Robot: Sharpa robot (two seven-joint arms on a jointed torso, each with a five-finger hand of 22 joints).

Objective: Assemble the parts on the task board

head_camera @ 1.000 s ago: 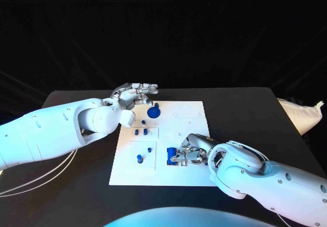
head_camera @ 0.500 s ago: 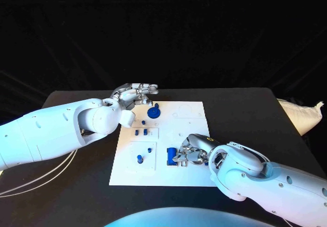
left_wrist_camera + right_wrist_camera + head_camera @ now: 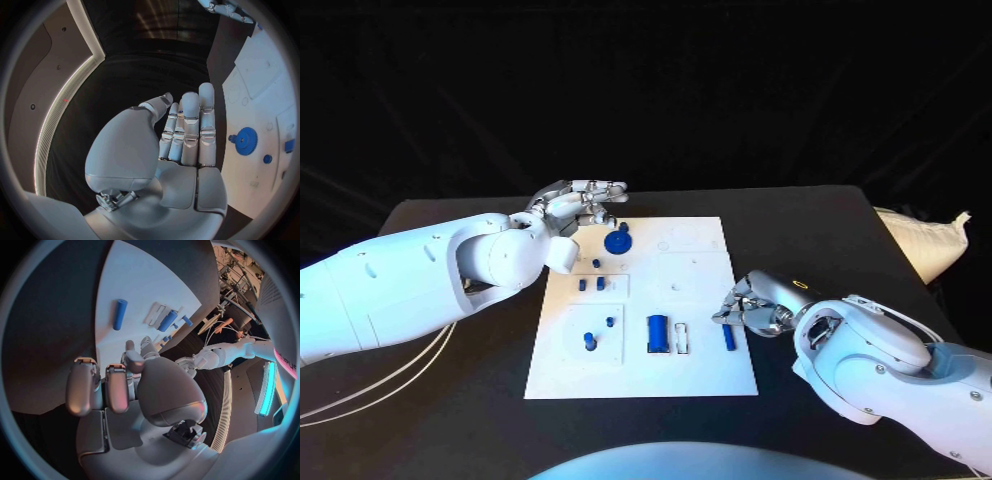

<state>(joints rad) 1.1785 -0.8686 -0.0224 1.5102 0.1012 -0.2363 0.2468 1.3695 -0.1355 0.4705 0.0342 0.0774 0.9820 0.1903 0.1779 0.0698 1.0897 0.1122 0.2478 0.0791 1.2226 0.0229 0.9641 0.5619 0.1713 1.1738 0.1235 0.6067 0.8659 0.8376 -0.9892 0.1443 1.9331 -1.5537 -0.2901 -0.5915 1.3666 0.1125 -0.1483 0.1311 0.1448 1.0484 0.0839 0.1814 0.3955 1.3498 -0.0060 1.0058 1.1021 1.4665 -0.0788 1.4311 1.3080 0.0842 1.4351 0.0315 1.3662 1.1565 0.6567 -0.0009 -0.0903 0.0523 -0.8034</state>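
Note:
The white task board [image 3: 689,375] lies mid-table. A blue gear [image 3: 619,240] sits near its far left corner, with small blue pegs [image 3: 591,284] just nearer me. A blue cylinder [image 3: 656,333] lies in a slot beside a pale frame [image 3: 682,337], and another blue cylinder [image 3: 728,336] lies loose near the right edge. My right hand [image 3: 759,305] hovers just right of that loose cylinder [image 3: 119,314], fingers loosely bent, holding nothing. My left hand [image 3: 581,200] hangs by the board's far left corner, fingers straight [image 3: 187,130] and empty, the gear [image 3: 245,140] beside it.
A white bag [image 3: 923,240] lies off the table's right side. Cables [image 3: 372,390] trail at the left by my left arm. Two more small blue pieces [image 3: 593,338] stand in the near-left recess of the board.
My right hand has drawn back to the right, off the blue cylinder in the slot, and a loose cylinder now shows by the board's right edge. The left hand stays put.

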